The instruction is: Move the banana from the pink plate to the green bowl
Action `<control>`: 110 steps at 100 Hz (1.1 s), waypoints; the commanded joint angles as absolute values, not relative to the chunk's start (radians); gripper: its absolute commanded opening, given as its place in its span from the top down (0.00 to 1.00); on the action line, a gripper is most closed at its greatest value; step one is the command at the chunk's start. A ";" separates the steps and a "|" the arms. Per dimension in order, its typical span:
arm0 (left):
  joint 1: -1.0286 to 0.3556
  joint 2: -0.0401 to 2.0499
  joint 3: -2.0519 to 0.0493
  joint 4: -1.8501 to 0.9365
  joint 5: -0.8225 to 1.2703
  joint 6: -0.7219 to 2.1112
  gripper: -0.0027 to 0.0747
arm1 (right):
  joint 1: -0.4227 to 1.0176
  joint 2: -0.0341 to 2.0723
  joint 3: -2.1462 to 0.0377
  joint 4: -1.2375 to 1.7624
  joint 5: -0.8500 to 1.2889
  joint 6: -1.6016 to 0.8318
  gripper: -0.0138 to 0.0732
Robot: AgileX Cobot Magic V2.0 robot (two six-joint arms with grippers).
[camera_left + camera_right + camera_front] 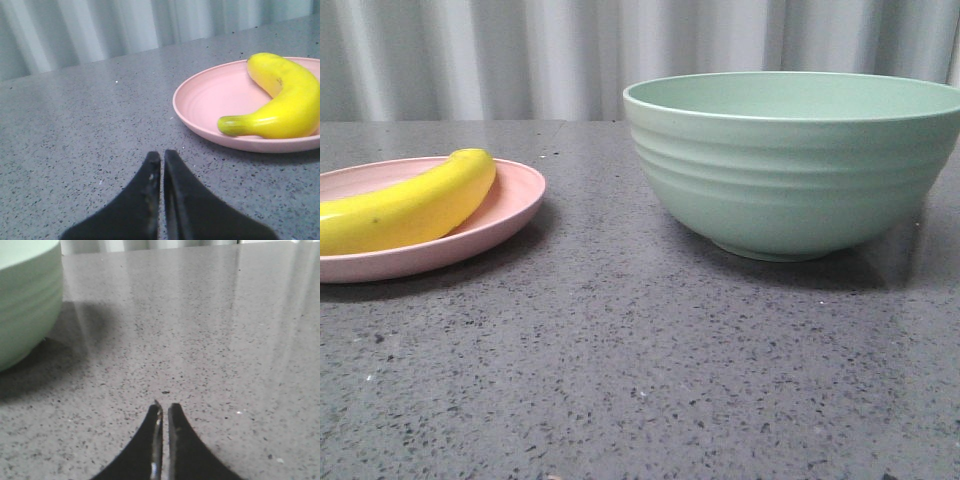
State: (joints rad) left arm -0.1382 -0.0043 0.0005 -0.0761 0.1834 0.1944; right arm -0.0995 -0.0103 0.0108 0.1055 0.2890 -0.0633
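Here's the speckled grey table (640, 380), wide and flat, and the biggest thing on it is the green bowl (790, 170), deep and ridged, sitting over toward the right edge with nothing visible inside from the front. Over by the left edge lies the pink plate (515, 205), shallow and low-rimmed, and the banana (405, 208) rests right on it, curving across the dish, its greenish stem end near the plate rim in the left wrist view. Plate and bowl stand well apart with bare table between them. Now the tools: the left tool (161, 162) is clenched, fingers pressed together on nothing, low over the table near the plate. The right tool (164, 410) is clenched too, empty, with the bowl off to one side. So nothing is picked up yet; this reads as the very start, the approach step. The next move likely calls for the left tool to spread its fingers, come over the banana's thick middle, close across its width, then lift it clear of the rim toward the bowl.
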 commanded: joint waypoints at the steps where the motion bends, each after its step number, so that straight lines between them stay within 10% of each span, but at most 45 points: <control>1: -0.136 -0.032 0.009 -0.086 0.095 0.196 0.99 | -0.105 -0.034 0.031 0.137 0.198 -0.060 0.92; 110: -0.136 -0.032 0.009 -0.086 0.093 0.196 0.99 | -0.105 -0.034 0.031 0.138 0.140 -0.060 0.91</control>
State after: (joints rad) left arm -0.1382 -0.0043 0.0005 -0.0761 0.1823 0.1944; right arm -0.0995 -0.0103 0.0108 0.1398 0.2258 -0.0573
